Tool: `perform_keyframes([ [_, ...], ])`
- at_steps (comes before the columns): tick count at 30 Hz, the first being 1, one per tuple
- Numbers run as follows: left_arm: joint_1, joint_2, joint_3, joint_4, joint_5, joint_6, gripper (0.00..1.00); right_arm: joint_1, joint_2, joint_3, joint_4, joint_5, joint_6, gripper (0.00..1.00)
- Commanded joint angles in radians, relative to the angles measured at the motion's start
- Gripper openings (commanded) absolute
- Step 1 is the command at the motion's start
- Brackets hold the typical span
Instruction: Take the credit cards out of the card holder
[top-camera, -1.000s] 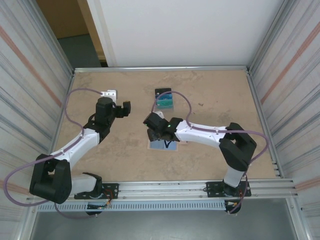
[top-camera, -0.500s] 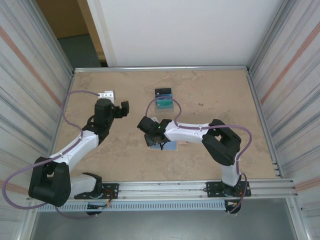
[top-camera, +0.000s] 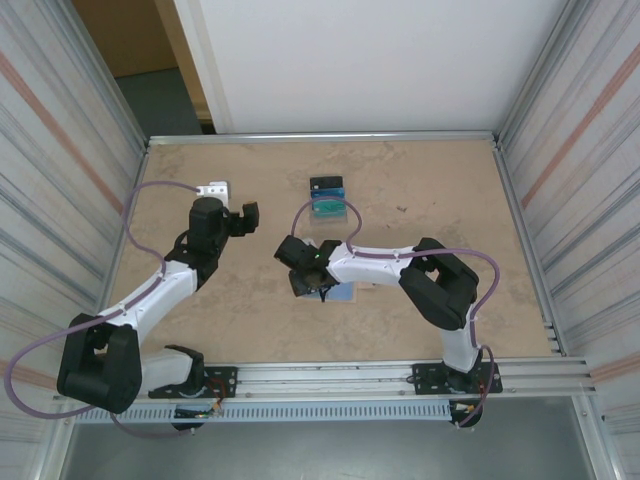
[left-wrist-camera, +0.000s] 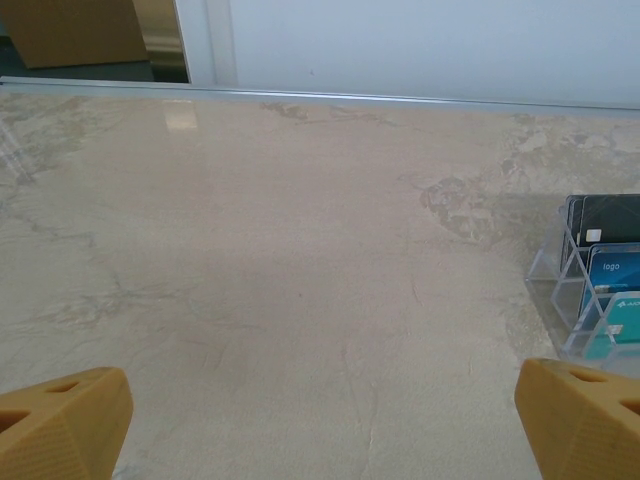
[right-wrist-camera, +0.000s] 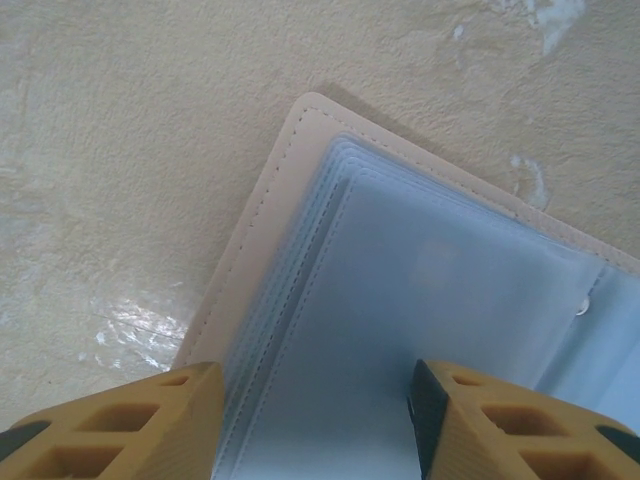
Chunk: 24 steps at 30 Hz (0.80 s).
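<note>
The card holder (right-wrist-camera: 400, 270) lies open on the table, tan rim outside and pale blue clear sleeves inside; the top view shows only its corner (top-camera: 342, 293). I make out no card in the sleeves. My right gripper (right-wrist-camera: 315, 425) hangs low over its left part, jaws apart, one finger by the tan edge and the other above the blue pages. Black, blue and teal credit cards (left-wrist-camera: 605, 275) stand in a clear rack (top-camera: 328, 200). My left gripper (top-camera: 248, 217) is wide open over bare table, its fingertips (left-wrist-camera: 60, 420) far apart.
The card rack stands behind the holder toward the table's back middle. A small white block (top-camera: 214, 188) at the back left is part of the left arm. Metal walls close in both sides, with a rail along the near edge.
The right gripper has moved down over the open holder and its jaws have narrowed. The left arm has barely moved.
</note>
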Motion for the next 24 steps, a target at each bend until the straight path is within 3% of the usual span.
perform_keyframes([
  [1,0.007,-0.006,0.004,0.034,0.009,-0.014,0.99,0.005,0.019,-0.032,-0.03,0.013,0.021,0.5],
  [16,0.008,-0.041,0.01,0.017,0.024,-0.011,0.99,-0.065,-0.111,-0.193,0.17,-0.211,-0.015,0.37],
  [24,0.007,-0.088,0.003,0.012,0.018,-0.009,0.99,-0.087,-0.181,-0.219,0.143,-0.22,-0.09,0.32],
])
